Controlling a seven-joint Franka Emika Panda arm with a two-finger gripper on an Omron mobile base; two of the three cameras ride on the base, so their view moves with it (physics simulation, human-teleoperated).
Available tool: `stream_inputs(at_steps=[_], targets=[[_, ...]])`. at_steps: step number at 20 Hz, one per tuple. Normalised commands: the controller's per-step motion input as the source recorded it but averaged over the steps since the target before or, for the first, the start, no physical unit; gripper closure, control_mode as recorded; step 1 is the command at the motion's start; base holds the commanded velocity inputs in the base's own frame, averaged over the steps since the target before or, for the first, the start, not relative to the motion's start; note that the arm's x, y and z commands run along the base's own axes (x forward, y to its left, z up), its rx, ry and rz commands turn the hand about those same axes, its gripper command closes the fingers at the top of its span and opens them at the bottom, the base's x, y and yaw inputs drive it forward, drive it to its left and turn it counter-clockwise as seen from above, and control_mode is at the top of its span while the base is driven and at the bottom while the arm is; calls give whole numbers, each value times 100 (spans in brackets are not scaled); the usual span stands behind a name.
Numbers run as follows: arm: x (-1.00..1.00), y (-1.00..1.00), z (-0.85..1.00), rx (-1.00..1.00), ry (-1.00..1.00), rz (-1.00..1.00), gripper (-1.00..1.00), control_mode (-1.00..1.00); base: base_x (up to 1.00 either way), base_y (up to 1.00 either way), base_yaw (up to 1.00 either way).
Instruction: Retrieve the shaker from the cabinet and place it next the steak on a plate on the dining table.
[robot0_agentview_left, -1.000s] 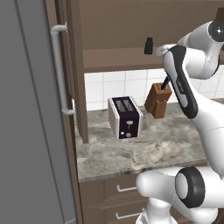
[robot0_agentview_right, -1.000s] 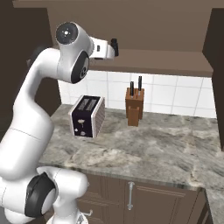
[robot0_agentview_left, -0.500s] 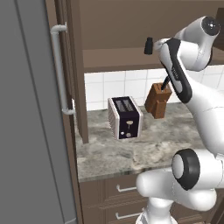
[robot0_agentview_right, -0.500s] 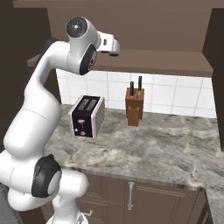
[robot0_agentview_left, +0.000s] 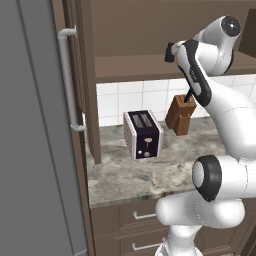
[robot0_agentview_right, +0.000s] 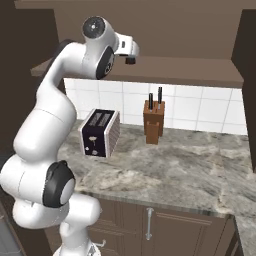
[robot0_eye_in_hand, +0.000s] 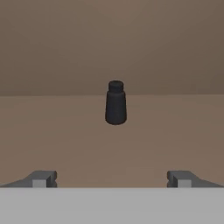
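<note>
Shaker straight ahead of my gripper, on the cabinet shelf

I see the shaker (robot0_eye_in_hand: 116, 103) upright on the shelf (robot0_eye_in_hand: 65, 131), centred ahead of my wide-apart fingers (robot0_eye_in_hand: 43, 178); below my gripper (robot0_agentview_right: 130, 60), the toaster (robot0_agentview_right: 100, 133) sits left of the knife block (robot0_agentview_right: 153, 122) on the counter (robot0_agentview_right: 190, 165).

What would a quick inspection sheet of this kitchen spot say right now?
Surface: wooden cabinet shelf, bare around the shaker.
Job's things: black shaker standing upright on the shelf, untouched.
Clutter: toaster and knife block on the stone counter below.
Hand: hand open, level with the shelf, short of the shaker, empty.
Cables: nothing seen.
Surroundings: white tiled wall, drawers under the counter, tall grey door with handle.
</note>
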Motion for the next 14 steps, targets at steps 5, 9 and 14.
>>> stream_inputs(at_steps=[5,9,14], targets=[[33,0,0,0,0,1,-100,-100,0,0,0],[41,0,-7,0,0,2,-100,-100,0,0,0],[42,-1,-9,0,0,3,-100,-100,0,0,0]])
